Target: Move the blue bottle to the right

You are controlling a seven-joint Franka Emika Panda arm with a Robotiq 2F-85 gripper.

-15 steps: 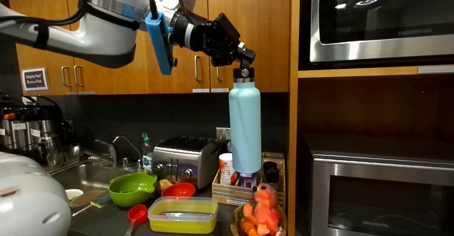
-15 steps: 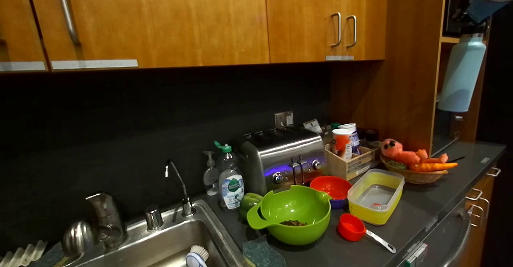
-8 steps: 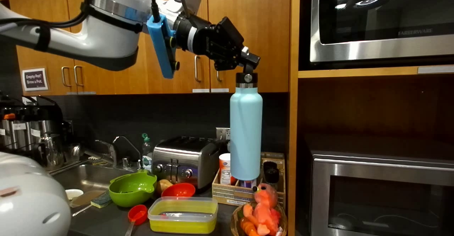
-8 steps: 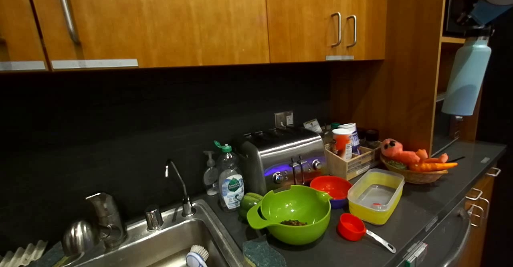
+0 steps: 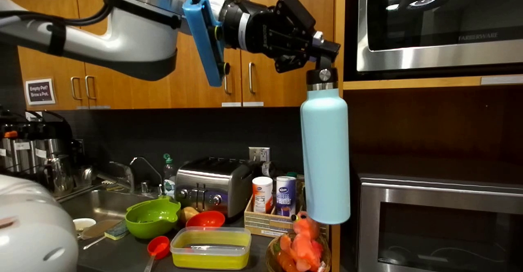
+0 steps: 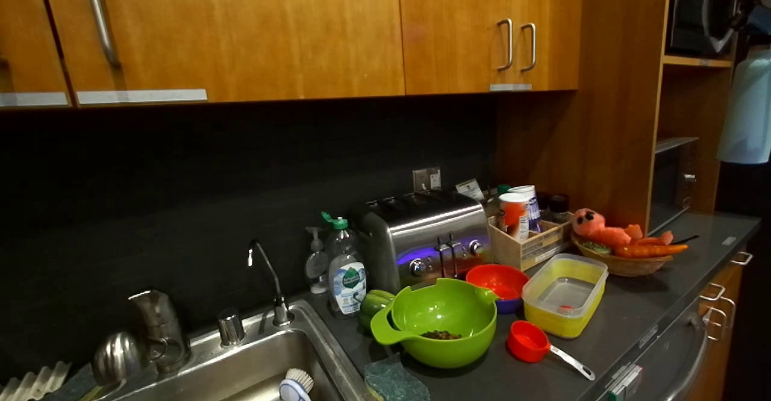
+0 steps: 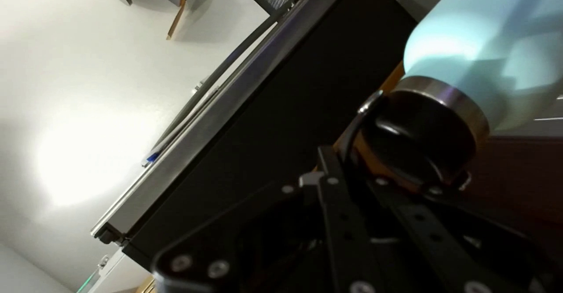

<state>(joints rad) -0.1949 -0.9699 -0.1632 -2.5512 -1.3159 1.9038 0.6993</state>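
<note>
The blue bottle [image 5: 325, 157] is pale blue, with a black cap and loop handle. It hangs nearly upright in the air, in front of the vertical wooden panel. My gripper [image 5: 329, 50] is shut on the bottle's loop handle, above the cap. In an exterior view the bottle [image 6: 747, 112] is partly cut off at the right edge, and the gripper there is dark and mostly cropped. In the wrist view the bottle [image 7: 497, 51] is at the upper right, its loop running between the fingers [image 7: 335, 187]. The bottle's base is outside the wrist view.
A basket [image 5: 269, 259] with a pink plush toy [image 5: 304, 239] stands below the bottle. A wooden box [image 5: 261, 223] with canisters is behind it. To the right are a lower microwave [image 5: 441, 223], a shelf edge [image 5: 412, 85] and an upper microwave [image 5: 429, 57]. A toaster [image 5: 214, 186] stands left.
My gripper and the hanging bottle have moved right in both exterior views, from in front of the cabinet to the vertical panel. The bottle looks larger in an exterior view. The grip is unchanged.
</note>
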